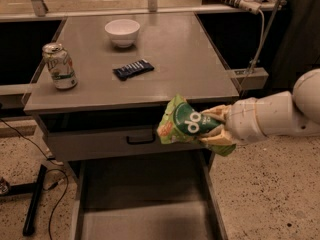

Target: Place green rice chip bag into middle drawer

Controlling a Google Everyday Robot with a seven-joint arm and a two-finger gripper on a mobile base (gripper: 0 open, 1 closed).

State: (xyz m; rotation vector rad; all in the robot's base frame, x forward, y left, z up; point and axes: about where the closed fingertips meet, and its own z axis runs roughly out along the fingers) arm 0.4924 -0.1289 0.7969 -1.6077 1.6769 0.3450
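The green rice chip bag (pixel 185 123) is held in the air in front of the cabinet's right front corner, its dark-green oval logo facing me. My gripper (pixel 216 129), on a white arm coming in from the right, is shut on the bag's right side. The middle drawer (pixel 145 204) is pulled open below, its flat grey floor bare. The bag hangs above the drawer's right part, at the height of the upper drawer front.
On the grey cabinet top (pixel 200 64) stand a white bowl (pixel 122 32), a soda can (pixel 59 66) and a small dark-blue striped wrapper (pixel 133 69). A grey drawer front with a black handle (pixel 140 139) is shut above the open drawer. Cables and a black stand leg (pixel 35 199) lie on the floor at left.
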